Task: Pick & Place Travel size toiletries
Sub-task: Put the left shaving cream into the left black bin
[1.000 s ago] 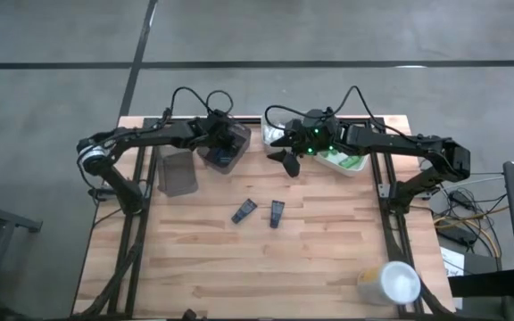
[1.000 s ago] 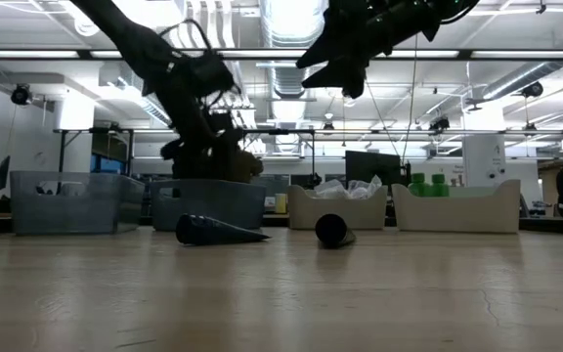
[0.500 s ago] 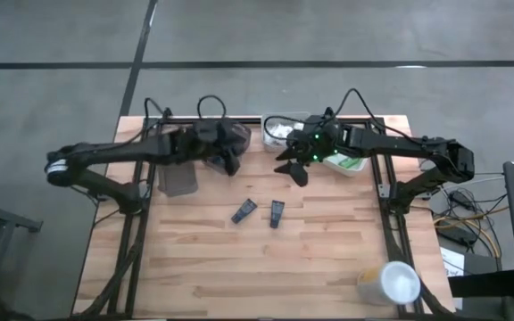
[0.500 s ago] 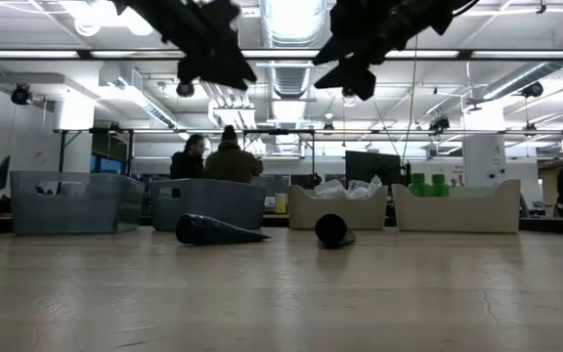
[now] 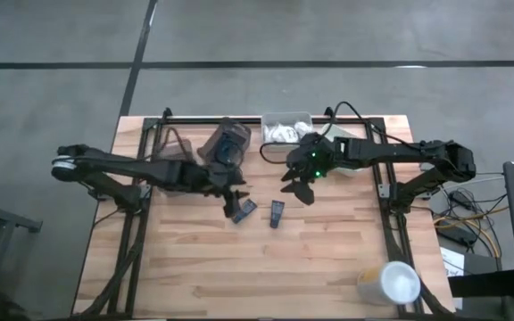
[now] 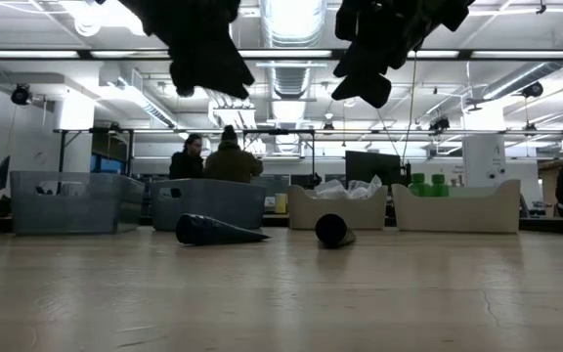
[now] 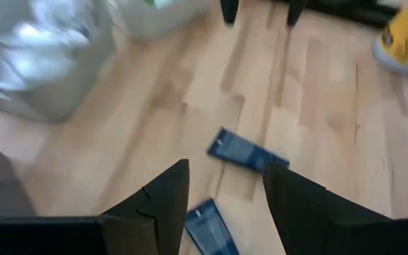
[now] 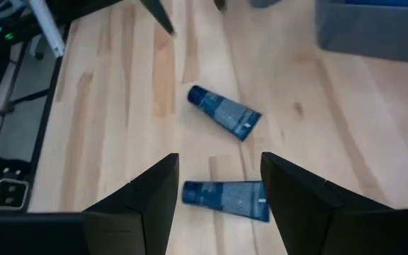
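Two spread, empty hands (image 5: 236,198) (image 5: 299,189) — white packets (image 5: 283,131) fill one tray (image 5: 286,119).

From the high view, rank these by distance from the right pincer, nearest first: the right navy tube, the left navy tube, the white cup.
Right pincer as reference:
1. Right navy tube, just below-left of it.
2. Left navy tube, farther left, under the left pincer.
3. White cup, at the table's near right corner.
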### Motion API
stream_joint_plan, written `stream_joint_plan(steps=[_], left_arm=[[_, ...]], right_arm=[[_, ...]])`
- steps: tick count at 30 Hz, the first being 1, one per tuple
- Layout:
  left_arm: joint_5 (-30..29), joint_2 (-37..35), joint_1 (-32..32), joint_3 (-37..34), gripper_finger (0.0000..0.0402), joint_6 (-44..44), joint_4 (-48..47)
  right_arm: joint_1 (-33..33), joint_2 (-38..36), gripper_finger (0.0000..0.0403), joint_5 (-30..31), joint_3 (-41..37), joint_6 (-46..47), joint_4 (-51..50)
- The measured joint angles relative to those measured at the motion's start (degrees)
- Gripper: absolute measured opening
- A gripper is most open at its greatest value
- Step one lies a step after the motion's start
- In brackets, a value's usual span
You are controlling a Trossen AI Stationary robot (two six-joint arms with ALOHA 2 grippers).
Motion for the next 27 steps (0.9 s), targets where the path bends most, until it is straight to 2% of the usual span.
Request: stream_joint_plan(steps=[7, 10, 17, 27], left_arm=[[7.2, 7.8, 0.0, -0.1, 0.0185, -8.8, -2.3], [9.6, 12.1, 0.0, -0.2, 0.0185, -10.0, -2.5], [9.9, 20.2, 0.4, -0.2, 0.0184, -11.5, -2.5], [10.0, 26.1, 0.5, 0.3, 0.0184, -12.0, -2.9]], right_arm=[[2.3, 0.0, 0.0197, 0.6, 0.0, 1.7, 0.0], [3.0, 0.0, 0.0191, 0.6, 0.0, 2.8, 0.0], [3.8, 0.0, 0.0173, 0.7, 0.0, 3.6, 0.2], [4.3, 0.0, 0.0152, 0.8, -0.1, 4.5, 0.4]])
